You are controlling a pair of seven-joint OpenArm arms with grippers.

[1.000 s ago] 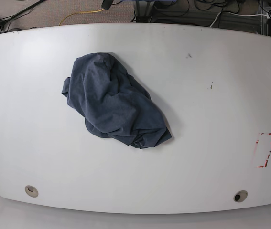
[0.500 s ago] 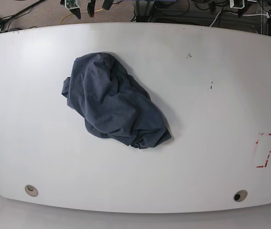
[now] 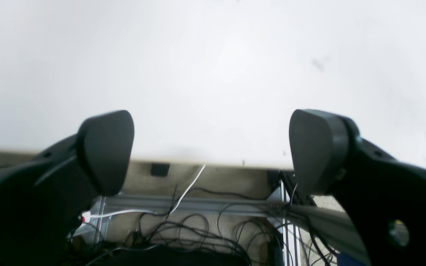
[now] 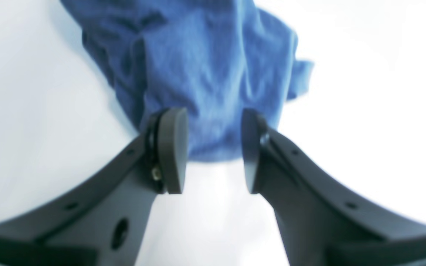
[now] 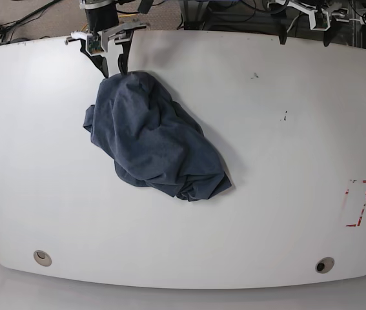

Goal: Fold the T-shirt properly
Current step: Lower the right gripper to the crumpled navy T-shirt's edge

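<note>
The dark blue T-shirt [image 5: 153,139] lies crumpled in a heap left of the middle of the white table [image 5: 286,161]. My right gripper [image 5: 113,67] is open and empty, just above the shirt's far edge. In the right wrist view the shirt [image 4: 205,55] lies just beyond the right gripper [image 4: 213,147], whose jaws stand a little apart with nothing between them. My left gripper [image 5: 304,35] is wide open and empty over the table's far edge at the right. In the left wrist view the left gripper [image 3: 211,147] frames bare table [image 3: 213,55] and the cables beyond its edge. No lettering shows.
A red-marked rectangle [image 5: 355,203] sits near the table's right edge. Two round holes [image 5: 42,258] [image 5: 325,265] lie near the front edge. Small dark marks [image 5: 284,117] dot the right half. Cables and frame rails [image 3: 198,214] lie beyond the far edge.
Both arms have come into the base view from the far side. The right gripper has moved in over the shirt's far edge; the left reached the table's far edge. The shirt has not moved.
</note>
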